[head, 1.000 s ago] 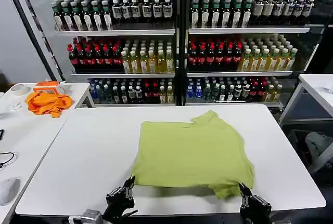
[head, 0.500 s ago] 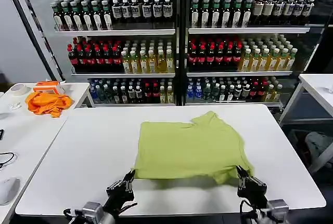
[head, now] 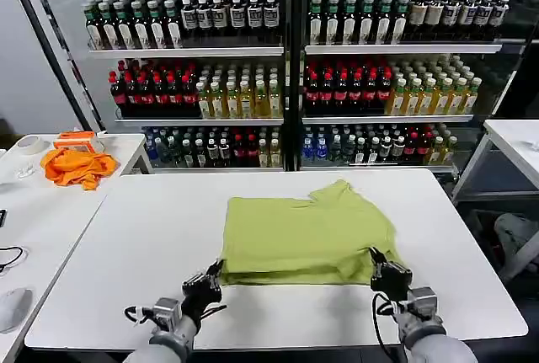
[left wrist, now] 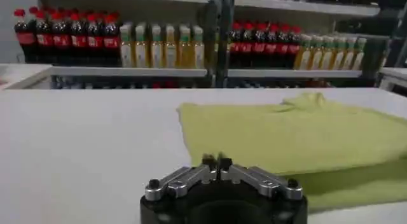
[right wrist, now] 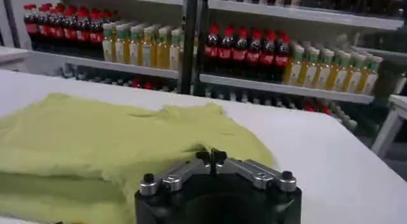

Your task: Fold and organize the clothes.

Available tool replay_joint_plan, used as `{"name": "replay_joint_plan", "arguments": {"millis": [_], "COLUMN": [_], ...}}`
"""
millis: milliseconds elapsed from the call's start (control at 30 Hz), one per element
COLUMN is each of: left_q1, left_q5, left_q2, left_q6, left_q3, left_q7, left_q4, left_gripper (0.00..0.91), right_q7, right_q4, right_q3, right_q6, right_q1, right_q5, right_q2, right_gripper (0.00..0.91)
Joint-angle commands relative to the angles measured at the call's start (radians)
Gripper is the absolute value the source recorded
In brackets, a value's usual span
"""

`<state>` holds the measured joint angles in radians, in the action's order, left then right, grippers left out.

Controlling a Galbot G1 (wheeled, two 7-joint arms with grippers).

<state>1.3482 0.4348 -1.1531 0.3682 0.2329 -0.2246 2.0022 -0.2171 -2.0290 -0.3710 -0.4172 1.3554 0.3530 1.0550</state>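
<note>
Since a second ago both grippers have moved away from the near table edge toward the far side, carrying the shirt's near side with them, so the near part now lies doubled over the rest. The left gripper [head: 210, 276] is clenched at the shirt's [head: 307, 237] near-left corner, its fingertips [left wrist: 216, 161] pressed together, apparently pinching the hem. The right gripper [head: 381, 266] is likewise clenched at the near-right corner, tips closed in its wrist view [right wrist: 210, 158], with yellow-green cloth bunched just beside it.

The shirt lies in the middle of the white table [head: 135, 245], collar end to the right, the fold line near. An orange cloth [head: 77, 166] sits well apart on the left side table.

The step in hand looks like the side-to-side fold, part way done. Next, I judge, both held corners should travel farther toward the shirt's far side, level with each other, then be laid flat and let go.
</note>
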Motion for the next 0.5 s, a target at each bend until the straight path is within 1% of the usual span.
{"name": "replay_joint_plan", "arguments": {"millis": [33,67,100,133,300,500], "left_q1": [-0.128,-0.13,-0.13,-0.129,-0.105,-0.025], "left_q5": [-0.003,-0.003,-0.003,-0.004,-0.009,-0.018], "left_q2": [0.0,-0.002,-0.004,-0.004,-0.003,-0.007], "left_q6": [0.0,-0.001,-0.003,-0.013,-0.02,-0.026], "left_q3": [-0.029,-0.029,-0.027,-0.025,-0.012,0.009], "left_q7": [0.008,0.008,0.007,0.008,0.012,0.008], "left_q4": [-0.116,-0.116,-0.115,-0.112,-0.086,-0.055], "left_gripper": [0.343,0.887,0.887,0.907,0.907,0.907], "right_q7": [0.005,0.009,0.012,0.013,0.011,0.013], "right_q4": [0.072,0.071,0.07,0.068,0.032,-0.038], "right_q3": [0.043,0.043,0.044,0.043,0.011,-0.102], "right_q6": [-0.042,-0.054,-0.053,-0.055,-0.026,-0.024], "right_q1": [-0.084,-0.081,-0.077,-0.069,-0.024,0.097], "right_q5": [-0.045,-0.052,-0.057,-0.062,-0.06,-0.044], "right_q2": [0.013,0.014,0.017,0.021,0.04,0.045], "right_gripper": [0.091,0.867,0.907,0.907,0.907,0.907]}}
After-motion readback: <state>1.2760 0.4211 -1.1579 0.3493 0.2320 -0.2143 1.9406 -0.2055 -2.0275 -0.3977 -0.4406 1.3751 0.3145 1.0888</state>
